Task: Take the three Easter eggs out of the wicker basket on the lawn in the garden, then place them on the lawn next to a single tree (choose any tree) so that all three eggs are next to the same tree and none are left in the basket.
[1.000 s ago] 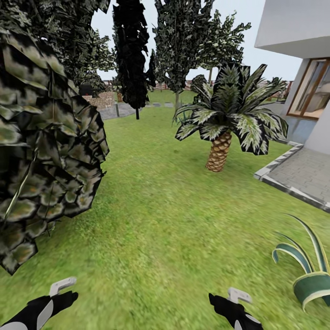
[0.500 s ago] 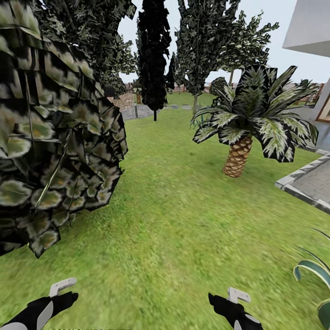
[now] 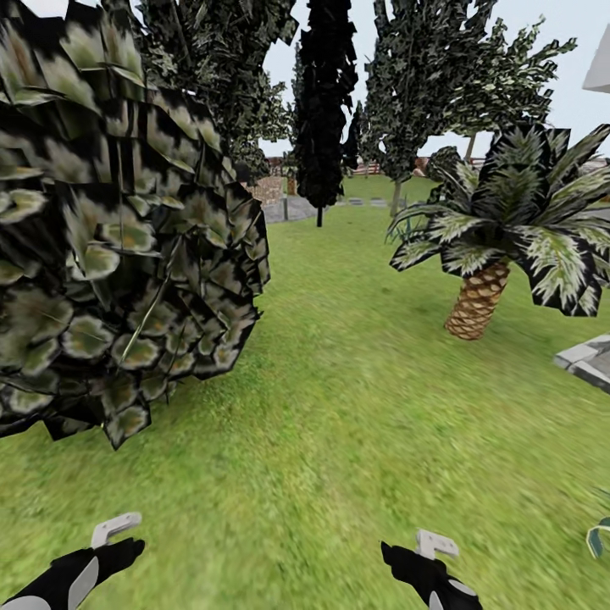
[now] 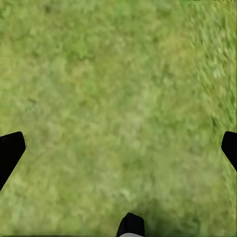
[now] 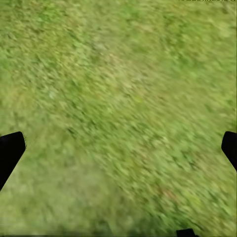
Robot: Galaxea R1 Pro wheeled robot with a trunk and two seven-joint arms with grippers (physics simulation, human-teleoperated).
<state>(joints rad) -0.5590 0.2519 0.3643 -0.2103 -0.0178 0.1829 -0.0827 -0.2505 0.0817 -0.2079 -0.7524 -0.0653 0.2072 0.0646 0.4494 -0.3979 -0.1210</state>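
The Easter eggs and the wicker basket are out of view. The lawn (image 3: 356,424) spreads wide and green ahead of me. A tree (image 3: 415,76) with a slender pale trunk and a mottled grey-green crown stands far back. Another mottled leafy crown (image 3: 110,254) hangs close at the left. My left gripper (image 3: 114,542) and right gripper (image 3: 424,555) hover low over the grass at the near edge. In the wrist views the left gripper (image 4: 118,148) and right gripper (image 5: 118,148) are both open, with bare grass between the fingertips.
A tree with black foliage (image 3: 326,102) stands far back in the middle. A small palm (image 3: 479,296) with a scaly brown trunk stands at the right. A grey paving edge (image 3: 589,360) and a striped plant leaf (image 3: 600,535) show at the right border.
The whole picture has slid rightward, so the camera has turned left: the house and paving have nearly left the view. Both arms keep their pose.
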